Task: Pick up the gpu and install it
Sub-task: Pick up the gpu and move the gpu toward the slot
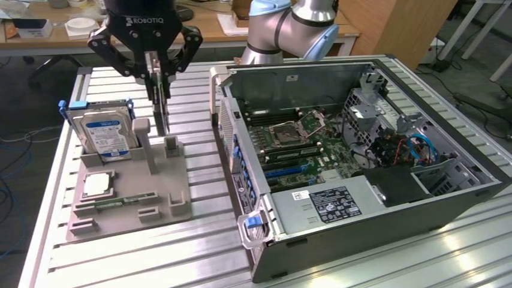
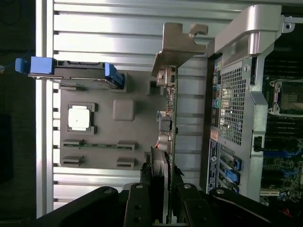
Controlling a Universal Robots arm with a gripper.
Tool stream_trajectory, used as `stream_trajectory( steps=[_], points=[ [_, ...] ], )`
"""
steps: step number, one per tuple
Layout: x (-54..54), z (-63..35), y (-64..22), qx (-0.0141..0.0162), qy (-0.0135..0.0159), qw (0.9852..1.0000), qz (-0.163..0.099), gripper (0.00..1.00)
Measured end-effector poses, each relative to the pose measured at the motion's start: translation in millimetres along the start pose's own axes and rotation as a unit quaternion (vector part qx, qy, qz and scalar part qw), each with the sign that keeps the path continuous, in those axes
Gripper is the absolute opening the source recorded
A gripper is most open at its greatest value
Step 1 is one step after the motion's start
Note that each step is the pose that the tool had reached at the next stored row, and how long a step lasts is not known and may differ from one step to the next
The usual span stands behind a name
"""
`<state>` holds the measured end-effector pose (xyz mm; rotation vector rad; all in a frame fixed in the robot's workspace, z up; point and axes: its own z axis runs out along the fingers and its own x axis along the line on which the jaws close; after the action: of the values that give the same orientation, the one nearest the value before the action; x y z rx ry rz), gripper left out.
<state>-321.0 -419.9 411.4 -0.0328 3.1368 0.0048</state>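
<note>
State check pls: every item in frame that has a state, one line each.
gripper: shut on the graphics card
graphics card: held upright on edge over the gray tray, not in the computer
hard drive: standing upright in a tray slot
processor chip: lying flat in a tray pocket
memory stick: standing on its long edge in the tray
computer case: on its side, side panel off, inside exposed

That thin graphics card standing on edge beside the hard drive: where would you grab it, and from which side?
By its upper edge, from straight above. The gpu stands on edge over the grey holder, so its two flat faces are vertical and a pinch across its thinness fits. Keep off the silver bracket. The hand grips it just so.
</note>
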Motion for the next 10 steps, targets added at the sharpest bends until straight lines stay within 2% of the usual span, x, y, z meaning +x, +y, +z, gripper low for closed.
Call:
stream_trajectory(
  steps=[10],
  points=[
    [-22.8,0.4,-0.6,0.0,0.0,1.0,0.0,0.27]
  ],
)
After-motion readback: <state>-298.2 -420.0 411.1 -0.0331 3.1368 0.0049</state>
